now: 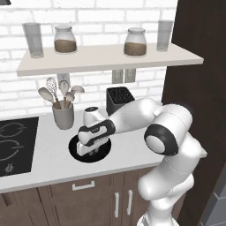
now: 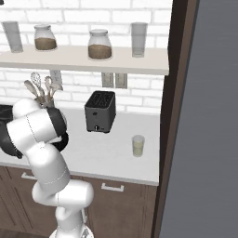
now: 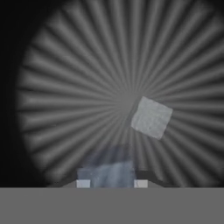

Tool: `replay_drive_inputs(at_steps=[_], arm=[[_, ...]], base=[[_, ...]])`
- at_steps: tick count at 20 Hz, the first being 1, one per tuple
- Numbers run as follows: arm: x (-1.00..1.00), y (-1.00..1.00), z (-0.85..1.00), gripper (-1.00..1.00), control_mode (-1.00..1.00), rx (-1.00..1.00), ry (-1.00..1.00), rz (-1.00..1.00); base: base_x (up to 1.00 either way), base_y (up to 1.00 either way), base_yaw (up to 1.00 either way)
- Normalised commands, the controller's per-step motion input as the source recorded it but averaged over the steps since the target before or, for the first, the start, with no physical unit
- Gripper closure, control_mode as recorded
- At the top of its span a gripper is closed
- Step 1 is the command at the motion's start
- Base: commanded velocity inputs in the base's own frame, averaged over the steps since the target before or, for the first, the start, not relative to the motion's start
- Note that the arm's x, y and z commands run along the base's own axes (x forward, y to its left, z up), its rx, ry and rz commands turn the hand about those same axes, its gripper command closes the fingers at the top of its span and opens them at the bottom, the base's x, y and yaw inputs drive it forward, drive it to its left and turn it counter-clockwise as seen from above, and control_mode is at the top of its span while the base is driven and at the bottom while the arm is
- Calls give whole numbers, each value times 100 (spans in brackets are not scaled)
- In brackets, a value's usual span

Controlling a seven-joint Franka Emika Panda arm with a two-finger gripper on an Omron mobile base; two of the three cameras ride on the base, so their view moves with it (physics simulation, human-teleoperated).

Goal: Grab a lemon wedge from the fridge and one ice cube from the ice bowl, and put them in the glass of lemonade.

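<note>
I have the white arm reaching forward and down from its base to the pale countertop [image 1: 48, 167], with the hand lowered into the round, shallow, all-black ice bowl [image 1: 76, 152] that sits between the flat black stovetop [image 1: 15, 145] and the black slotted toaster [image 1: 118, 99]. My judgement is that the ice-cube step is in hand; I cannot tell whether the lemon wedge is already dealt with, since the small clear tumbler tinted pale yellow-green [image 2: 138, 145] is too small to read for contents. It stands on the counter to the right of the toaster, near the dark panel beside the grey fridge door [image 2: 218, 116].

In the hand view, the ribbed bowl floor spreads out below the gripper [image 3: 109, 183]. Its two finger tips [image 3: 83, 183] stand drawn close on a pale bluish-white block, which I take to be one ice cube [image 3: 108, 173]; the jaws appear pinched on it. A second small grey-white cube [image 3: 152, 117] lies loose on the bowl floor, apart from the fingers, up and to the right in that view.

The next move calls for a straight vertical lift clear of the bowl rim, then a carry rightward past the toaster to a point above the tumbler, with release only when centred over its mouth. The grip on a small, slick cube may slip.
</note>
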Motion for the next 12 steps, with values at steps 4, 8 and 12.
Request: replay_drive_inputs(at_steps=[4, 8, 12], arm=[[-2, 0, 51, 100, -100, 6, -23, 0], [-1, -1, 45, 100, -100, 8, -20, 0], [0, -7, 27, 100, -100, 6, -16, 0]], base=[[0, 0, 0], [0, 0, 0], [0, 0, 0]])
